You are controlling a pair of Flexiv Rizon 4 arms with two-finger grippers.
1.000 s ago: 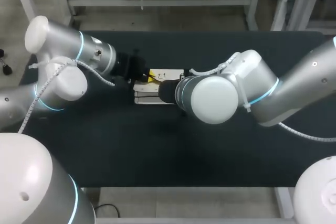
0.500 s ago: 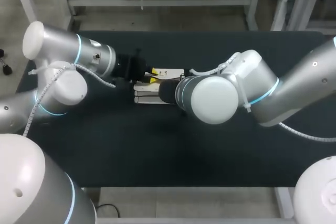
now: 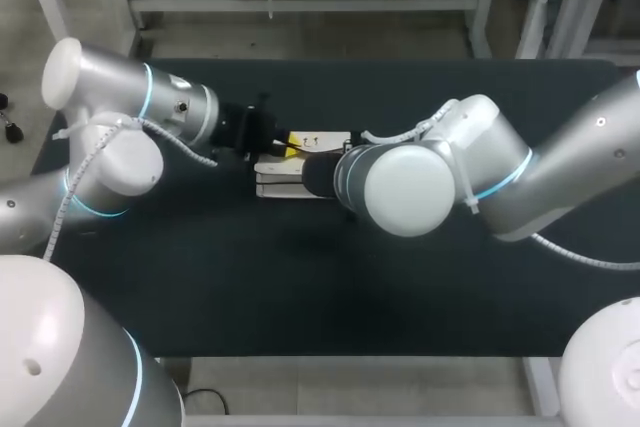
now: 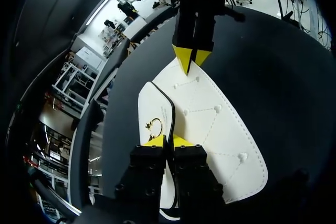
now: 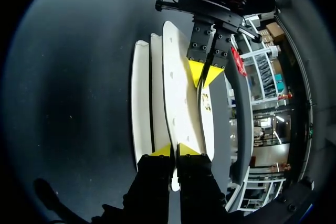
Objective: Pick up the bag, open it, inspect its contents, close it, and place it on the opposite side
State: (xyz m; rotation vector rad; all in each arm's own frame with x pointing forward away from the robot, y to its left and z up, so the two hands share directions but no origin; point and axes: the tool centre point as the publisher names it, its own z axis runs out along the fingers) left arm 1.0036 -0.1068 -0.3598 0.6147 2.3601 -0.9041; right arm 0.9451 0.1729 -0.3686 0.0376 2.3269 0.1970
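Left gripper (image 4: 168, 141), right gripper (image 5: 174, 150), bag (image 4: 210, 124) clamped lengthwise between

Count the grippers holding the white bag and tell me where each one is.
2. The left gripper pinches one end of the bag; the right gripper pinches the opposite end, facing it. None seems hidden.

Soft overhead light; table (image 3: 250, 287) dark (arm shells (image 3: 405, 192) gleam faintly).

Smooth white stitched leather-like bag (image 4: 210, 124) on matt black table (image 3: 300, 287)
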